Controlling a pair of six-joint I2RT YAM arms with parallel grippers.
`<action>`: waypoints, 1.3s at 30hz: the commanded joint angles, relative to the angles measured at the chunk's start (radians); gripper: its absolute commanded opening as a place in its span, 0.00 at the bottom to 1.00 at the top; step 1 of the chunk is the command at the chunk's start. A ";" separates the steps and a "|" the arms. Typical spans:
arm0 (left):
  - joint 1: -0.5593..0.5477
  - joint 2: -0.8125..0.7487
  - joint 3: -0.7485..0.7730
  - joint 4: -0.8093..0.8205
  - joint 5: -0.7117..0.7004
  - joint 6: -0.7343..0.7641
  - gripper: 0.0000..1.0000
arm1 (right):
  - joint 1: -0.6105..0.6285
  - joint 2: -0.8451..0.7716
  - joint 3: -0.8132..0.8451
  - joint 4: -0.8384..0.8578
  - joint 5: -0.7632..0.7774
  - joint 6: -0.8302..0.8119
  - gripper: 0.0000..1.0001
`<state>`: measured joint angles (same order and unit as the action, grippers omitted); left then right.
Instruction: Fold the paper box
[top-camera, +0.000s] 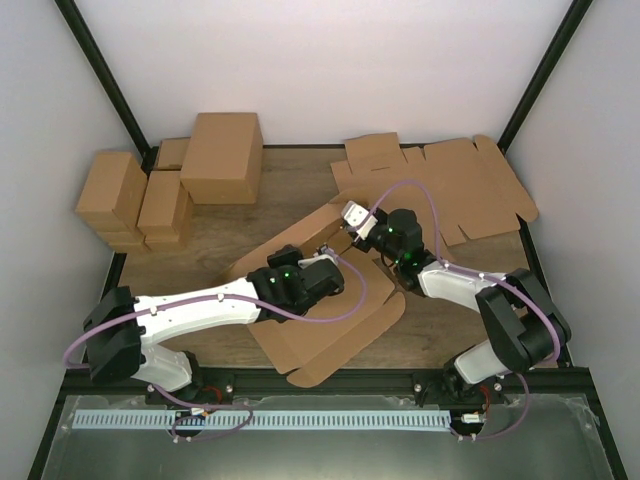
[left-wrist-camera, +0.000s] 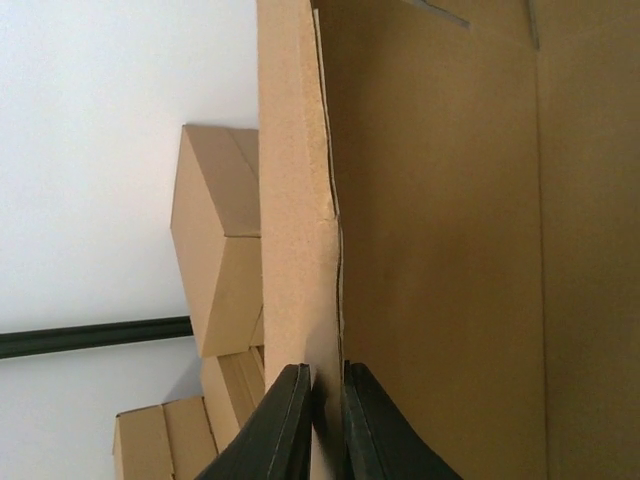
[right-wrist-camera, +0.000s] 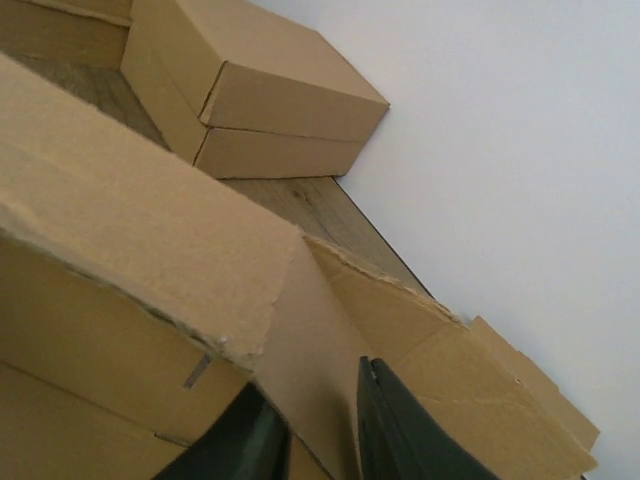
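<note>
So one wall stands upright, my left fingers (left-wrist-camera: 270, 435) clench the paper box (top-camera: 340, 345). My right fingers (right-wrist-camera: 400, 435) straddle its flap; whether they grip, I cannot tell.

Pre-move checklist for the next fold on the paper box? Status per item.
1. Left gripper pinched on the paper box wall: ok.
2. Right gripper astride a box flap: ok; firmly clamped: cannot tell.
3. Box base flat on the table: cannot tell, partly hidden.
4. Folded cartons clear of the work: ok.
5. Flat blanks apart from the box: cannot tell.
</note>
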<state>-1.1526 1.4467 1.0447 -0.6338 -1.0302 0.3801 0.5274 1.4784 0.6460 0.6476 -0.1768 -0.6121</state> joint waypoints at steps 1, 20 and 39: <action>-0.009 0.015 0.013 -0.038 0.092 -0.064 0.11 | 0.006 0.001 0.036 -0.021 -0.038 0.044 0.16; 0.120 -0.173 0.326 -0.142 0.673 -0.392 0.79 | 0.006 -0.016 -0.040 0.055 -0.122 0.236 0.03; 0.586 0.007 0.382 -0.167 1.326 -0.346 0.81 | 0.013 0.045 -0.105 0.202 -0.151 0.474 0.03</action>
<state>-0.5701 1.4429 1.3911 -0.7986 0.1703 -0.0216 0.5274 1.4994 0.5529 0.8013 -0.2955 -0.2222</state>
